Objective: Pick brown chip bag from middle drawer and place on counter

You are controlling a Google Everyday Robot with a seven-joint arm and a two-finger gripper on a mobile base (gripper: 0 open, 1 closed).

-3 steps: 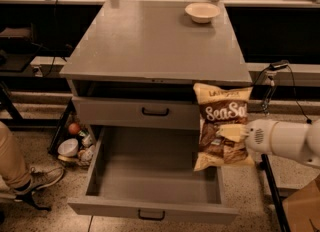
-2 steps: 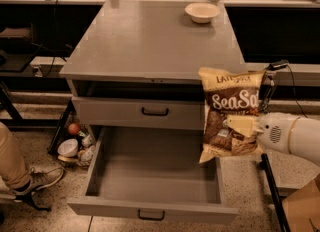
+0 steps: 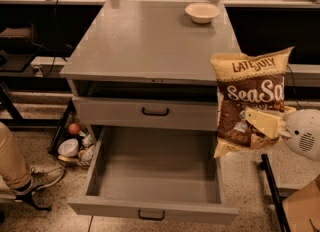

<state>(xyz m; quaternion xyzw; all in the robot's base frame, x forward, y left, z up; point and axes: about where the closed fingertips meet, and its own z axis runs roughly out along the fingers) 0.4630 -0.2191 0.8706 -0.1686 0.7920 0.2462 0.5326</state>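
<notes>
The brown chip bag [image 3: 250, 96] hangs upright in the air at the right, beside the cabinet's right edge and level with the counter's front edge. My gripper [image 3: 263, 122] is shut on the bag's lower right part, its cream fingers [image 3: 261, 121] pinching it, with the white arm coming in from the right. The middle drawer [image 3: 155, 176] is pulled out at the bottom and its tray holds nothing. The counter [image 3: 145, 41] is the flat grey cabinet top, up and left of the bag.
A cream bowl [image 3: 202, 12] stands at the counter's far right corner. A shut drawer front with a black handle [image 3: 155, 111] sits above the open drawer. A person's leg and shoe [image 3: 30, 176] are at the left, clutter [image 3: 75, 143] on the floor beside the cabinet.
The gripper has lifted the bag up and a little to the right, from beside the open drawer to the level of the counter's edge.
</notes>
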